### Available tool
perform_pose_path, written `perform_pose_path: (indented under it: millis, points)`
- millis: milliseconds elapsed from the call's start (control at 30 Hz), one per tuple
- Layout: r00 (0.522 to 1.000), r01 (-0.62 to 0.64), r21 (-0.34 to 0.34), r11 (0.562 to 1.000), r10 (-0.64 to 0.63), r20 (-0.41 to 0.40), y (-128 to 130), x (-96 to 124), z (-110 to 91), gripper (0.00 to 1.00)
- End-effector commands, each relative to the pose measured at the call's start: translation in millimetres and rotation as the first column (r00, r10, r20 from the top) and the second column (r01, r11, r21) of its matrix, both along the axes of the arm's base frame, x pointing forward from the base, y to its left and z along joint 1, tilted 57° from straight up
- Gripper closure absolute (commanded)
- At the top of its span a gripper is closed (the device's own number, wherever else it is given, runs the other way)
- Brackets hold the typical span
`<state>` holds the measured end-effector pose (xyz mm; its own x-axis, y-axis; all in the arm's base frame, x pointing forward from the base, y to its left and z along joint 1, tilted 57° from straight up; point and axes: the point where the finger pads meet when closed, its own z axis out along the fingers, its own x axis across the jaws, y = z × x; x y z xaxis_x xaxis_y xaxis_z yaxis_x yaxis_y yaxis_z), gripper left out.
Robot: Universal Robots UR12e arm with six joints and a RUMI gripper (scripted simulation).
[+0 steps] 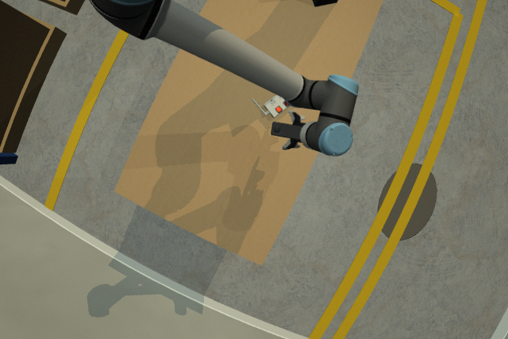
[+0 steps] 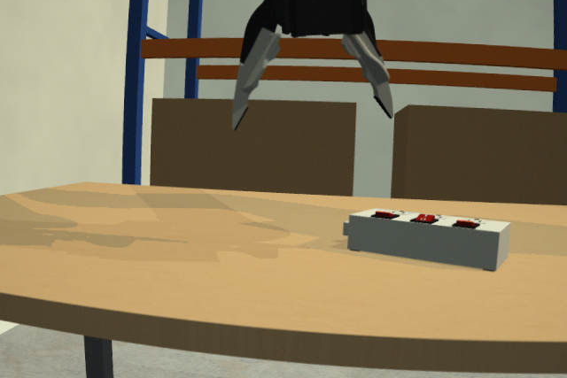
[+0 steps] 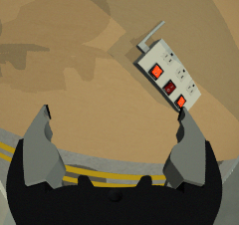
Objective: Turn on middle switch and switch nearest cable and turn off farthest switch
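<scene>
gripper [image 2: 313, 119] open, empty, pointing down, high above power strip [image 2: 428, 237]

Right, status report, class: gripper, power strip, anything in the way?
Gripper open, empty, above table. Power strip upright, untouched. Nothing in the way.

The power strip [image 2: 428, 238] lies right way up on the bench [image 2: 182, 273], toward its right side in the exterior view; the end effector [image 2: 313, 119] hangs above the bench, left of the strip, not touching it
</scene>
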<state>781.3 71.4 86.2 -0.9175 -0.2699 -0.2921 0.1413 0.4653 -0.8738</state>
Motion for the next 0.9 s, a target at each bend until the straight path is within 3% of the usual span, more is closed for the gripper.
perform_pose_path:
  millis: [0, 233, 533, 867]
  points:
    - [0.985, 0.061, 0.051, 0.997, -0.068, 0.156, -21.0, -31.7, -26.1, 0.0]
    - [0.932, 0.13, 0.13, 0.983, -0.166, 0.323, -46.7, -75.9, -52.7, 0.0]
    - [0.899, 0.153, 0.164, 0.975, -0.206, 0.387, -56.7, -94.8, -61.9, 0.0]
    - [0.896, 0.155, 0.168, 0.974, -0.21, 0.392, -57.6, -96.6, -62.7, 0.0]
